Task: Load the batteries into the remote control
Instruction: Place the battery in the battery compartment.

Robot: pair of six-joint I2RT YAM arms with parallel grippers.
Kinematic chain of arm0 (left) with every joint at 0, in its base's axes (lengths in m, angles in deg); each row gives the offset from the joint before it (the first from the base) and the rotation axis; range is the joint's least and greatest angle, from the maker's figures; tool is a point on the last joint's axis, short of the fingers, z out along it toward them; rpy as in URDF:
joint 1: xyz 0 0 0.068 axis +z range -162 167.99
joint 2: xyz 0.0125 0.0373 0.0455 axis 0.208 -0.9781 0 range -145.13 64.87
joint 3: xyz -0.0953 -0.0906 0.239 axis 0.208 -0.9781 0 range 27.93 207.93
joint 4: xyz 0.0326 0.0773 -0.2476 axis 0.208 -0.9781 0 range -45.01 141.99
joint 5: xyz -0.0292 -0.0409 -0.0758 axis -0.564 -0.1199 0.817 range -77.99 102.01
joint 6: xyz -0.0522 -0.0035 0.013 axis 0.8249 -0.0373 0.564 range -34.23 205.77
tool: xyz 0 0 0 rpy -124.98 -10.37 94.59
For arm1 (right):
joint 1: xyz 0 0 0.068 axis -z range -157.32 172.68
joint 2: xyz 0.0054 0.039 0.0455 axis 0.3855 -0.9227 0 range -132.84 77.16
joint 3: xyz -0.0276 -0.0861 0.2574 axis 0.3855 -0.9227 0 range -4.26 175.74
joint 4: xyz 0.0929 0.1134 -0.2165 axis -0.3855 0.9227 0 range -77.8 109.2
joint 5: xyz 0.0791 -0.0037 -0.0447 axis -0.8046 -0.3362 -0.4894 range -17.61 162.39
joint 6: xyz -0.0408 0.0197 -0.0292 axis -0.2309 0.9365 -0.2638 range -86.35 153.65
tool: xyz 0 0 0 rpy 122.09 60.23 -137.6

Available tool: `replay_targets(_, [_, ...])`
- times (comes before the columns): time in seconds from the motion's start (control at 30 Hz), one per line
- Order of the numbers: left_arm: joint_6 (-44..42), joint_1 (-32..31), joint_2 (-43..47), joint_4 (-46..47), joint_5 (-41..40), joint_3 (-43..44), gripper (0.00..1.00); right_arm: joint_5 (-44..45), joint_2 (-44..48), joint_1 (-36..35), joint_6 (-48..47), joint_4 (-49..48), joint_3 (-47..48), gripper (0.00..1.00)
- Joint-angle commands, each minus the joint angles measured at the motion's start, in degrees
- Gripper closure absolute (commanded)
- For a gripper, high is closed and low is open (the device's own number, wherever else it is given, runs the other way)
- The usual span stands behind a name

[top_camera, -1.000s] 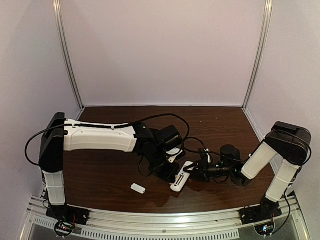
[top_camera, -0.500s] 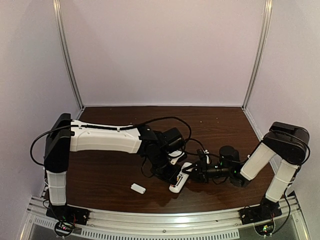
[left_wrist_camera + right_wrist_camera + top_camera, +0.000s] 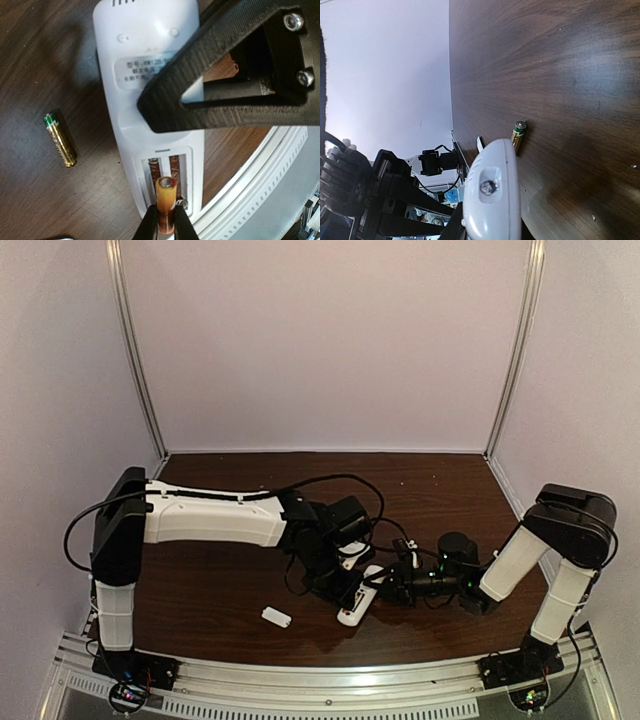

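The white remote control (image 3: 150,95) is held face down above the table, its battery bay (image 3: 167,175) open with two springs showing. My left gripper (image 3: 167,227) is shut on the orange battery (image 3: 166,200), holding it over the bay's near end. The golden-brass battery (image 3: 60,139) lies on the wood left of the remote; it also shows in the right wrist view (image 3: 518,135). My right gripper (image 3: 392,587) is shut on the remote's far end (image 3: 492,197). In the top view both grippers meet at the remote (image 3: 355,602).
The small white cover piece (image 3: 276,616) lies on the table left of the remote, near the front edge. The metal rail (image 3: 330,680) runs along the table's front. Cables loop over the left arm's wrist (image 3: 340,525).
The left gripper has come down slightly and the right gripper has hardly moved. The remote has hardly moved.
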Motion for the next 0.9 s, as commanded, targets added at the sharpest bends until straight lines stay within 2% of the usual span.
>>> replay_targets(0.0, [-0.4, 0.3, -1.5, -1.8, -0.4, 1.5, 0.87, 1.1, -0.8, -0.5, 0.1, -2.9, 0.3, 1.0])
replay_targets(0.23, [0.2, 0.6, -1.7, -2.3, -0.9, 1.3, 0.78, 1.0, -0.8, -0.5, 0.3, -3.2, 0.2, 1.0])
replay_targets(0.57, [0.4, 0.6, -1.5, -2.4, -0.7, 1.7, 0.73, 1.0, -1.0, -0.5, 0.4, -3.5, 0.2, 1.0])
replay_targets(0.87, [1.0, 0.8, 0.0, -0.9, -3.0, 2.3, 0.59, 0.8, -1.3, -0.5, 0.6, -4.0, 0.1, 1.0])
